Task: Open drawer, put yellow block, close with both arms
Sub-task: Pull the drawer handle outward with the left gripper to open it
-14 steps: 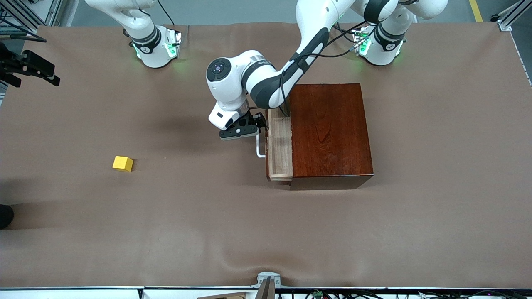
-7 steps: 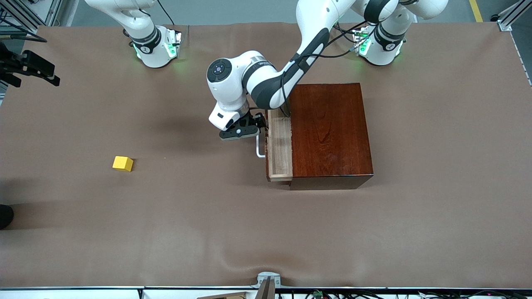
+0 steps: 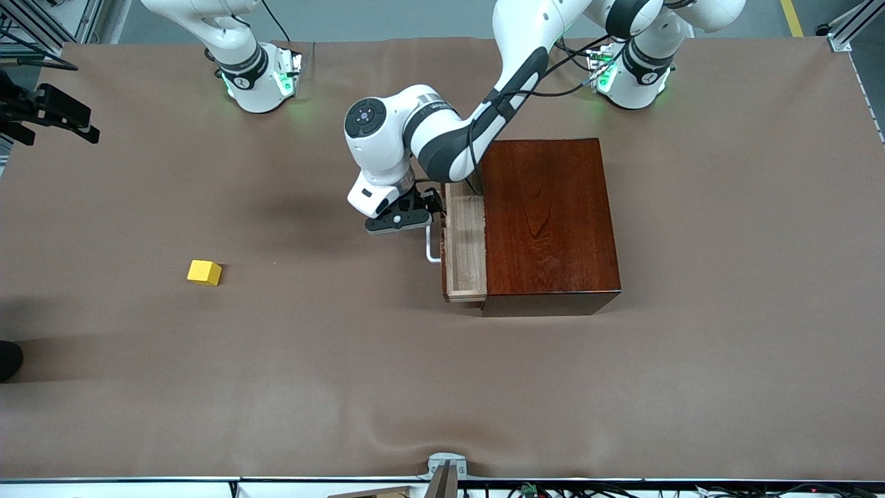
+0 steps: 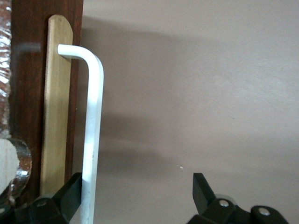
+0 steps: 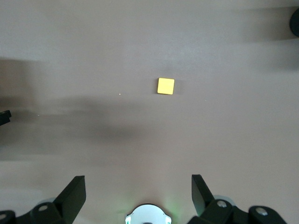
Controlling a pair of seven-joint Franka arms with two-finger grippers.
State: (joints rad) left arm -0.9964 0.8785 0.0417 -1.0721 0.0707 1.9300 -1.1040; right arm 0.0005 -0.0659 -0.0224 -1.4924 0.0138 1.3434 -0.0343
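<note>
The left claw (image 3: 401, 220) sits at the white handle (image 4: 92, 130), fingers apart, one touching the bar. The drawer (image 3: 464, 249) is partly out of the wooden box (image 3: 550, 218). The yellow block (image 3: 205, 272) lies on the tabletop (image 3: 346, 373) toward the right arm's end. The right claw (image 5: 138, 193) waits, spread, high over the block.

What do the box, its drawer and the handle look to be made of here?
The box looks like dark reddish-brown wood with a glossy finish: grain and sheen show on top. The drawer looks like pale unfinished wood, with streaky grain. The handle is a smooth white bar, metal or plastic; the look leaves that open.
</note>
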